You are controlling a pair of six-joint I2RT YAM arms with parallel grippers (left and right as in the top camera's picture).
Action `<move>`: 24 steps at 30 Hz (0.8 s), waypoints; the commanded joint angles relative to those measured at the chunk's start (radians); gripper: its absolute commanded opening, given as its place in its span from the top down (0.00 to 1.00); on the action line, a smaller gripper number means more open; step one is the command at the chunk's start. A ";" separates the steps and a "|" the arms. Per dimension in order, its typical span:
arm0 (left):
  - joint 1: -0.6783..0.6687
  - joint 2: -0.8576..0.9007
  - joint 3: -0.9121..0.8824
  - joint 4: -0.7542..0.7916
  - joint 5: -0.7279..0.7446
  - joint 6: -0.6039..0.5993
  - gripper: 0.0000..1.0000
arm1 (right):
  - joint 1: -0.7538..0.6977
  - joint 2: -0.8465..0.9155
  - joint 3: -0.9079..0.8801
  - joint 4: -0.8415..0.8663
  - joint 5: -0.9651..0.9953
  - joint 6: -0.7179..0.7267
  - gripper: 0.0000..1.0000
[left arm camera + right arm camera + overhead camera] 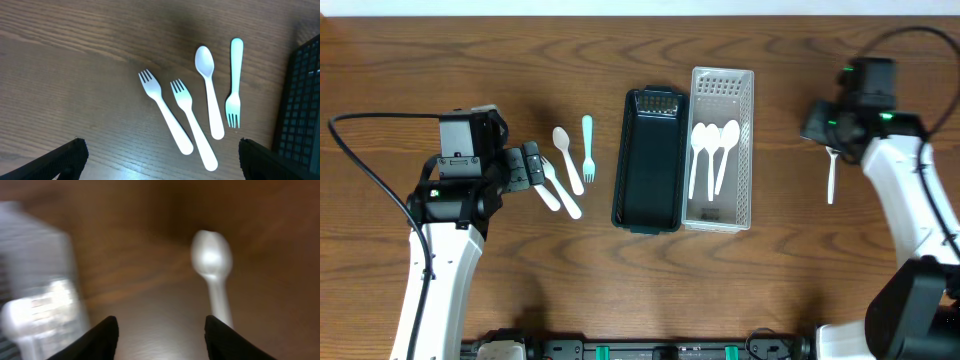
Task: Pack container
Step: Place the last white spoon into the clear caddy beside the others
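White plastic spoon (pixel 212 260) lies on the worktop (pixel 470 60) right of the clear container (pixel 723 85), its handle running back toward your right hand (pixel 161 325), which hangs released and empty, the nearer one.

No legible text, labels or numbers anywhere.

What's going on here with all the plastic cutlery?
A two-armed robot is packing plastic cutlery. Three spoons already lie in the clear tray beside a dark container. The left pincer hangs open by two white forks, a white spoon and a teal fork; the right pincer, also open, hovers near a loose spoon.
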 commanded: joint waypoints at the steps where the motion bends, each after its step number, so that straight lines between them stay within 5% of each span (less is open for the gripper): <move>1: 0.005 0.002 0.023 -0.003 -0.008 0.017 0.02 | -0.080 0.066 -0.008 -0.011 0.034 -0.035 0.44; 17: 0.005 0.002 0.023 -0.003 -0.008 0.017 0.02 | -0.136 0.291 -0.008 0.051 0.030 -0.055 0.45; 24: 0.005 0.002 0.023 -0.003 -0.008 0.017 0.02 | -0.136 0.354 -0.008 0.061 0.030 -0.058 0.53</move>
